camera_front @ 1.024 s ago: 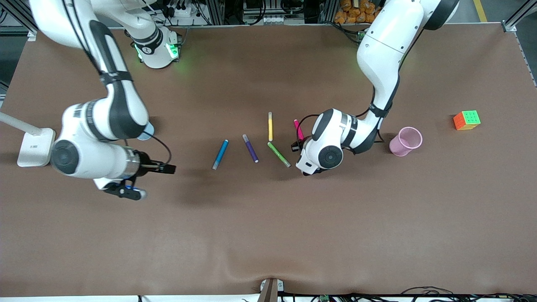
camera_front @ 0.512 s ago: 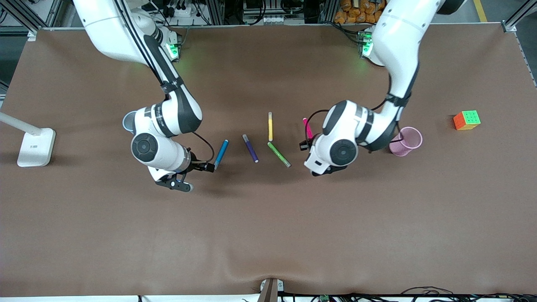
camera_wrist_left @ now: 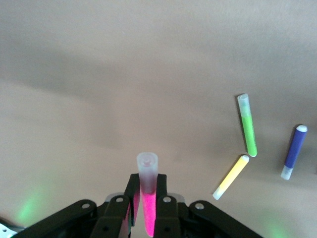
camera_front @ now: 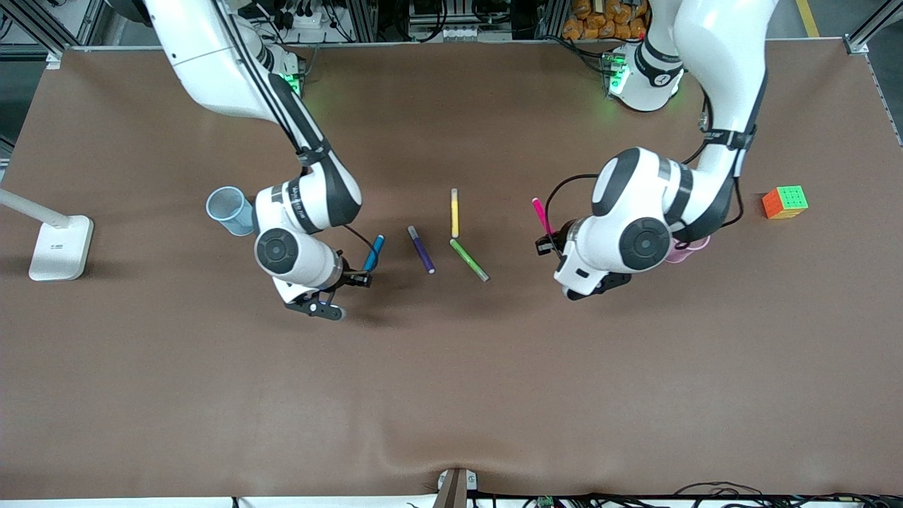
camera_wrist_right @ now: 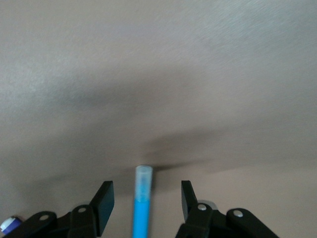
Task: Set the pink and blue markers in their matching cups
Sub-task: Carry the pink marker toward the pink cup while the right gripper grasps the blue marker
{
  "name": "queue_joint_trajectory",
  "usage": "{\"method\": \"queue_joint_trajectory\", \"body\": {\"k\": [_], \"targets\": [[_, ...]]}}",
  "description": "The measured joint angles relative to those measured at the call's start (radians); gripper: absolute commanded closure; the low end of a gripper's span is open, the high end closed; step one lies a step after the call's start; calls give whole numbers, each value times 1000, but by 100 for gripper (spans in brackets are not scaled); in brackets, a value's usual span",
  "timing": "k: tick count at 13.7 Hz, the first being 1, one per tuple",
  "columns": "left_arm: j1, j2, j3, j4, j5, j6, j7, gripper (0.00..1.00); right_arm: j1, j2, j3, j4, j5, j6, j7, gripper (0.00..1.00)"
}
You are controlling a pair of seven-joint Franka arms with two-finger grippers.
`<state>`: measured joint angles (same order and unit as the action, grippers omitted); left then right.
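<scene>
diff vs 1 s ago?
Left end effector, shut on the pink marker, carried it toward the pink cup. Right end effector swung in from the blue cup, now open astride the blue marker. Other pens and both cups stayed put.

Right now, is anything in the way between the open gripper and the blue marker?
No. The right gripper is open with the blue marker lying between its fingers, and nothing else shows there. The purple pen lies apart on the table, toward the left arm's end.
</scene>
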<state>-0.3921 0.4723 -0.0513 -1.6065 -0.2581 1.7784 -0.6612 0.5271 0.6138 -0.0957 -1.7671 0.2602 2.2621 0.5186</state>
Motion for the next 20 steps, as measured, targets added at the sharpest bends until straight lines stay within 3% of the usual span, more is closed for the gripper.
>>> {"method": "queue_joint_trajectory", "body": {"k": [4, 9, 10, 12, 20], "targets": [[26, -42, 0, 0, 65, -31, 2, 100, 11, 32, -3, -1, 0, 23, 8, 54], [68, -90, 2, 1, 119, -57, 5, 100, 23, 38, -3, -20, 0, 81, 9, 59], [85, -105, 2, 2, 121, -57, 5, 100, 29, 41, -3, -32, 0, 103, 9, 65], [144, -147, 2, 5, 124, -58, 32, 100, 31, 39, -5, -37, 0, 110, 10, 100], [343, -240, 4, -18, 159, -113, 325, 100, 26, 33, -15, -27, 0, 63, 8, 100]]}}
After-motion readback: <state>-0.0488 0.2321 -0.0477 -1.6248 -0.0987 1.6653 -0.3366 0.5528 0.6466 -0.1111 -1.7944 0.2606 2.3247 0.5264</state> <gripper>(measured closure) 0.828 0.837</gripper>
